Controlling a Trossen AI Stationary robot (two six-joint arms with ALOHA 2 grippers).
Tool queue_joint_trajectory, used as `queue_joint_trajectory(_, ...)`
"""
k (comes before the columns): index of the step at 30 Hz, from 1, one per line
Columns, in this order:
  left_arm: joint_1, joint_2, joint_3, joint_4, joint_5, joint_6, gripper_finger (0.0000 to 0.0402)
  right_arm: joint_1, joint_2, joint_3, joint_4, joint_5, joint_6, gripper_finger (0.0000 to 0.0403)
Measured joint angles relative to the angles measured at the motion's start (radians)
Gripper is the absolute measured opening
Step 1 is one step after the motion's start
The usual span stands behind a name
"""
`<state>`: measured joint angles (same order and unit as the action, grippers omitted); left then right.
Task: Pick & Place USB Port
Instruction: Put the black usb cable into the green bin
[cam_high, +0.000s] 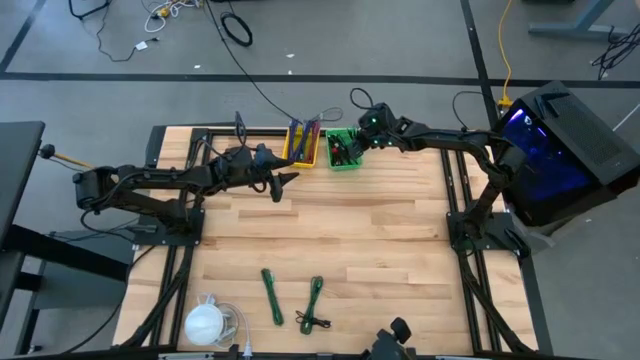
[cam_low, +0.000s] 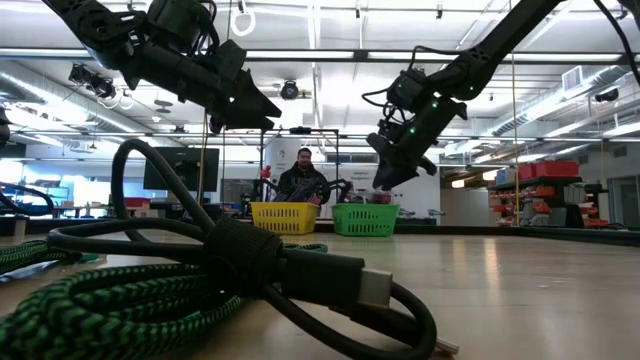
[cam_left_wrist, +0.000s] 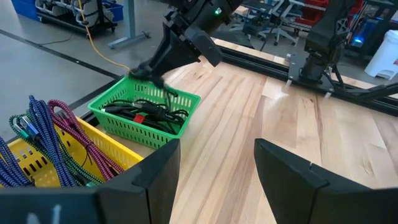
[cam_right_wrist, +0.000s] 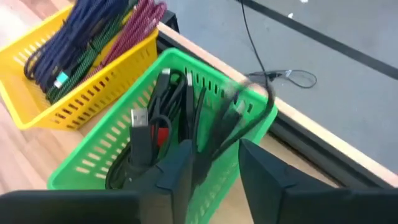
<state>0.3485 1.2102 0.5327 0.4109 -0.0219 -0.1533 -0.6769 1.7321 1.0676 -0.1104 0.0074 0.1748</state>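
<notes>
A green basket (cam_high: 345, 157) at the table's far edge holds several black USB cables (cam_right_wrist: 144, 134), one with a red tag. My right gripper (cam_right_wrist: 214, 152) hovers just over it, slanting down, fingers apart. A black cable (cam_right_wrist: 252, 106), blurred, loops over the basket's far rim right beyond the fingertips; in the left wrist view it dangles below my right gripper (cam_left_wrist: 154, 71) into the green basket (cam_left_wrist: 143, 134). My left gripper (cam_high: 288, 182) waits open above the table, left of the baskets, with nothing between its fingers. My right gripper comes at the blurred black cable (cam_right_wrist: 221, 134) slanting down from the table's right. Its fingers (cam_right_wrist: 180, 165) stand apart on either side of the cable. Whether they touch it I cannot tell.
A yellow basket (cam_high: 302, 148) of blue, purple and green braided cords stands left of the green one. Near the front edge lie two green braided cables (cam_high: 272, 296), a black cable (cam_high: 316, 322) and a white round thing (cam_high: 205, 322). A person (cam_low: 303, 182) sits beyond the table.
</notes>
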Motion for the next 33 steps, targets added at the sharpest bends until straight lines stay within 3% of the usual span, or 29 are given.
queue_joint_trajectory(10, 0.0, 0.0, 0.0, 0.0, 0.0, 0.0, 0.0211, 0.001, 0.0, 0.0, 0.061, -0.013, -0.007, 0.0151)
queue_joint_trajectory(16, 0.0, 0.0, 0.0, -0.028, 0.0, 0.0, 0.0211, 0.08, 0.0, 0.0, 0.055, -0.362, -0.002, 0.0151)
queue_joint_trajectory(20, 0.0, 0.0, 0.0, -0.093, 0.006, -0.007, 0.0211, 0.209, 0.0, 0.0, -0.014, -0.446, -0.041, 0.015)
queue_joint_trajectory(28, -0.05, 0.001, -0.001, -0.16, 0.222, -0.072, 0.0211, 0.514, 0.0, 0.0, -0.047, -0.434, -0.038, 0.015)
queue_joint_trajectory(33, -0.108, 0.001, -0.001, -0.175, 0.199, -0.071, 0.0211, 0.715, 0.006, 0.0, -0.053, -0.313, 0.013, 0.015)
